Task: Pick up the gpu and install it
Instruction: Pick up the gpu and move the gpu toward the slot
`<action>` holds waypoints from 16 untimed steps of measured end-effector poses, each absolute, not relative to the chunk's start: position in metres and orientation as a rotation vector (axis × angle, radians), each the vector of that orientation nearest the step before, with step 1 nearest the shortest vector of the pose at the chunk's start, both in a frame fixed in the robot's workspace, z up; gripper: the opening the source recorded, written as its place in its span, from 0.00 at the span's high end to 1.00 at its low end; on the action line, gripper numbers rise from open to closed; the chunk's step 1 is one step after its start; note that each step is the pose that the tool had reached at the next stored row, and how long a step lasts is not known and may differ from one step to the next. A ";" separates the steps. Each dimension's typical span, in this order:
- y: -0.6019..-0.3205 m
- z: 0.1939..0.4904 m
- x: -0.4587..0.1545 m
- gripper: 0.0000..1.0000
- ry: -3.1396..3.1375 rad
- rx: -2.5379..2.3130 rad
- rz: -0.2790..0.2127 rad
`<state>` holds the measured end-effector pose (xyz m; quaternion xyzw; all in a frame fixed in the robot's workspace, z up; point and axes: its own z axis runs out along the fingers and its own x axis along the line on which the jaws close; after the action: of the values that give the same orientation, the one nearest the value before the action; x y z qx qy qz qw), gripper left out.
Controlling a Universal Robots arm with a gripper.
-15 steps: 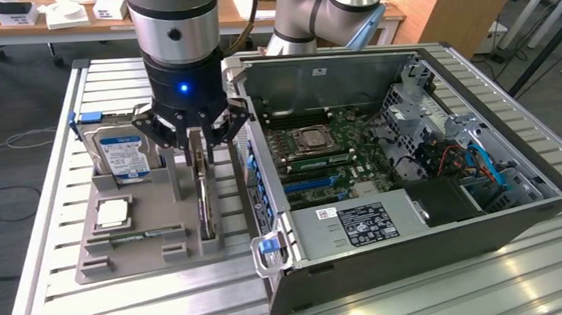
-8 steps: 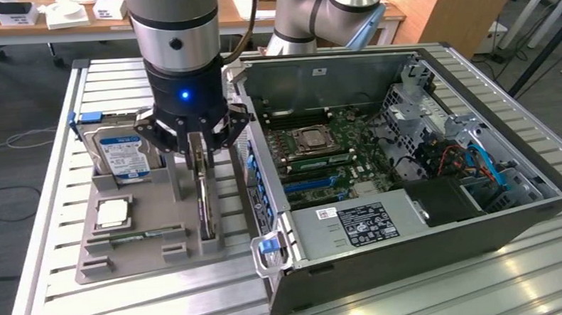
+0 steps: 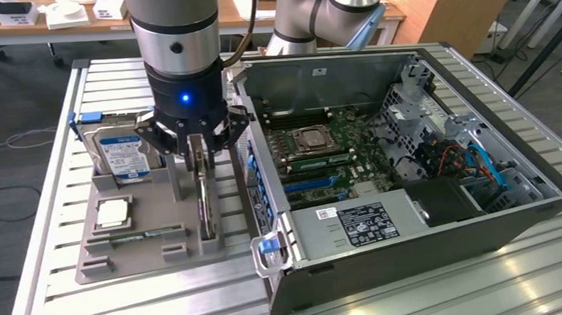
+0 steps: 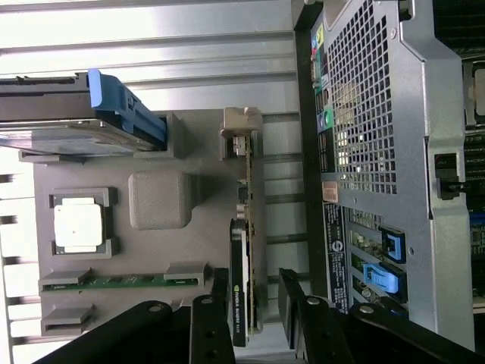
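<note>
Slatted metal table (image 3: 173,297); desks (image 3: 76,31) behind, upper left of the exterior view. Grey tray (image 3: 96,262) at lower left. Open computer case (image 3: 408,244) on the right, just beside the tray, with a narrow strip between them. Bare slats along the lower edge. The gpu (image 3: 205,203) stands on edge in the tray slot nearest the case, long axis running up-frame to down-frame, parallel to the case wall. Gripper (image 3: 202,164) directly over it, fingers (image 4: 212,326) apart, straddling the card, not clamped
</note>
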<state>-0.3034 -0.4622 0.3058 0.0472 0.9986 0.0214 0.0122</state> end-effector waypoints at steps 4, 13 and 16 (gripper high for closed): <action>-0.462 0.306 -0.303 0.51 3.113 0.147 0.067; -0.462 0.293 -0.303 0.51 3.113 0.147 0.068; -0.462 0.293 -0.304 0.51 3.113 0.147 0.068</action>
<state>-0.3035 -0.4622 0.2932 0.0472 0.9986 0.0218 0.0121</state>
